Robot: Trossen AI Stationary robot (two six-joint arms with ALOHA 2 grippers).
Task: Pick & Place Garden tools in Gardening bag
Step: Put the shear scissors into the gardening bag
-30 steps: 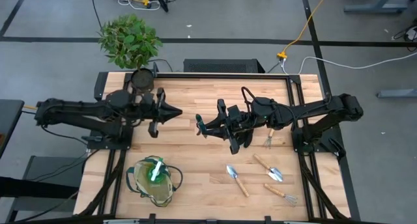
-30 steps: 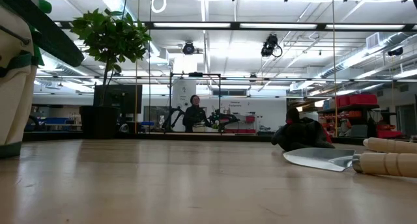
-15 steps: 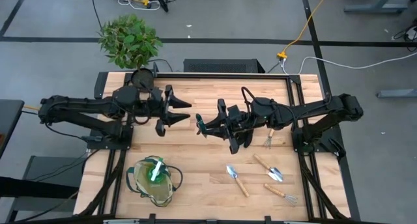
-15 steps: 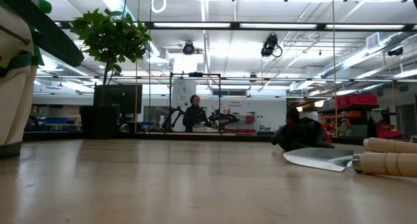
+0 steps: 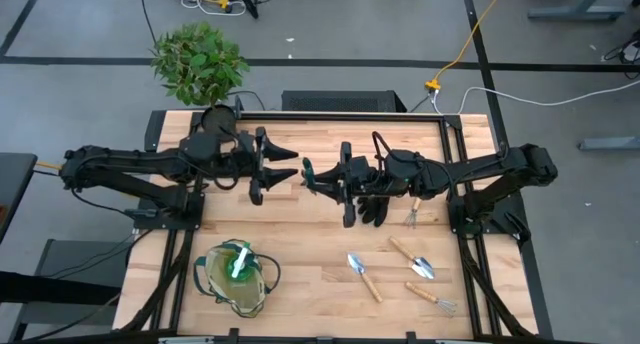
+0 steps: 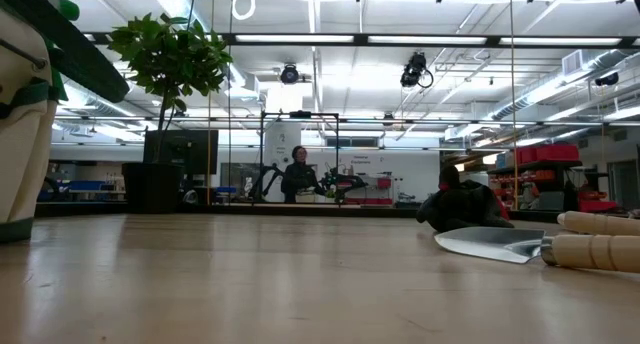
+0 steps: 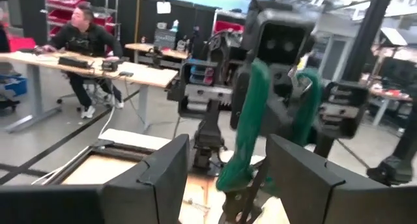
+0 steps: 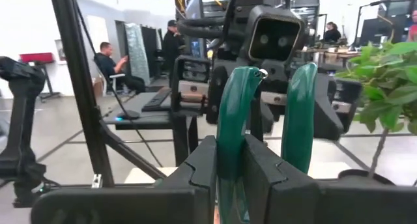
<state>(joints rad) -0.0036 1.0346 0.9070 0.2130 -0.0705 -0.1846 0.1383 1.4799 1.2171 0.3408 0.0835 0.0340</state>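
Note:
The pruning shears (image 5: 309,172), with green handles, hang in the air over the middle of the table, and my right gripper (image 5: 326,175) is shut on them. My left gripper (image 5: 290,166) stands open just to their left, facing them, and touches nothing. In the left wrist view the shears (image 7: 251,120) show beyond the gap between my open fingers. The gardening bag (image 5: 236,277) stands near the table's near-left corner with something bright green in it. Two trowels (image 5: 363,275) (image 5: 412,257) and two hand forks (image 5: 433,299) (image 5: 412,214) lie on the table's right half. My right gripper pinches one green handle (image 8: 229,129) of the shears between its two fingers; the other handle (image 8: 300,107) stands free beside them. The fingers come level from the table's right. The shears stick out past the fingertips toward the left gripper, clear of the table.
A potted leafy plant (image 5: 198,62) stands beyond the far left corner. In the low view a trowel blade (image 6: 490,244) and wooden handles (image 6: 600,246) lie near the lens, with a dark lump (image 6: 465,206) behind. People sit at desks in the room behind.
My left gripper has opened and moved a little toward the table's right, up to the shears. My right gripper has carried the shears slightly toward the far edge and turned them, still shut on them.

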